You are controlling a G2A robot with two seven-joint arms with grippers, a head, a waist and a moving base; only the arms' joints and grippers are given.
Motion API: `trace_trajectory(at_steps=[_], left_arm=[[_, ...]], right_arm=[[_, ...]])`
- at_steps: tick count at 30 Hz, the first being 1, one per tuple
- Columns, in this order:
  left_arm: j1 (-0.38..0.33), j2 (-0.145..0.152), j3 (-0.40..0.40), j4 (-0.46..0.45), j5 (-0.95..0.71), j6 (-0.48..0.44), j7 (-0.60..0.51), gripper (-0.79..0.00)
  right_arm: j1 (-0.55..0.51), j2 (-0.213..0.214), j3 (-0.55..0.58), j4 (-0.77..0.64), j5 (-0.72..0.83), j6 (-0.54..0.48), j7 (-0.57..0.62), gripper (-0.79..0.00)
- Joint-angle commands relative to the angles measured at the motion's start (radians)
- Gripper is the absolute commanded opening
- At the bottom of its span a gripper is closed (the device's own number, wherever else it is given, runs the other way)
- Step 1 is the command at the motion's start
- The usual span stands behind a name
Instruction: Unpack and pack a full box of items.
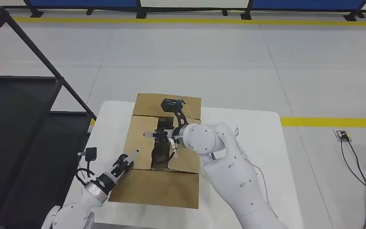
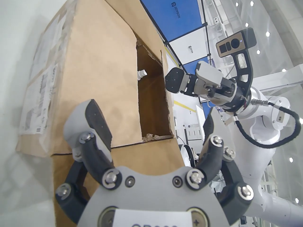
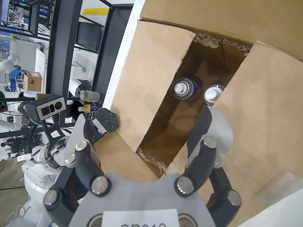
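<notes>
While the box (image 1: 155,189) on the table (image 1: 260,143) has flaps (image 3: 151,76) half parted over upright cans (image 3: 183,88), the spread right gripper (image 3: 157,119) above the gap should drop straight down; the left gripper (image 2: 151,119), also spread, could widen its flap.

Beyond my right jaws, the box (image 3: 146,72) is matt cardboard, its torn corrugated edges rough; the can (image 3: 185,88) inside has a glossy metal rim, white plastic cap.

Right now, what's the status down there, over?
Left gripper open, beside box. Right gripper open, over the gap. Two cans inside. Side flaps narrow the gap.
</notes>
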Motion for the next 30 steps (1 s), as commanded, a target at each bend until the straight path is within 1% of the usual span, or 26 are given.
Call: trace_trajectory(at_steps=[1,10,19,24,30], left_arm=[[-0.009,-0.002,0.013,0.001,0.005,0.022,0.011,0.0],[-0.031,-0.007,0.032,0.015,0.001,0.088,0.041,0.0],[-0.036,-0.008,0.033,0.006,0.0,0.094,0.051,0.0],[-0.01,-0.007,-0.008,-0.034,-0.023,0.073,0.064,0.0],[0.069,0.0,-0.127,-0.088,-0.075,0.037,0.049,0.0]], right_arm=[[0.004,0.0,-0.001,0.023,0.009,-0.001,-0.009,0.0],[0.03,0.0,0.014,0.142,0.073,-0.007,-0.063,0.0],[0.038,0.009,0.047,0.198,0.136,-0.045,-0.09,0.0],[0.031,0.019,0.071,0.17,0.174,-0.093,-0.081,0.0],[-0.02,0.04,0.117,0.044,0.2,-0.142,-0.072,0.0]])
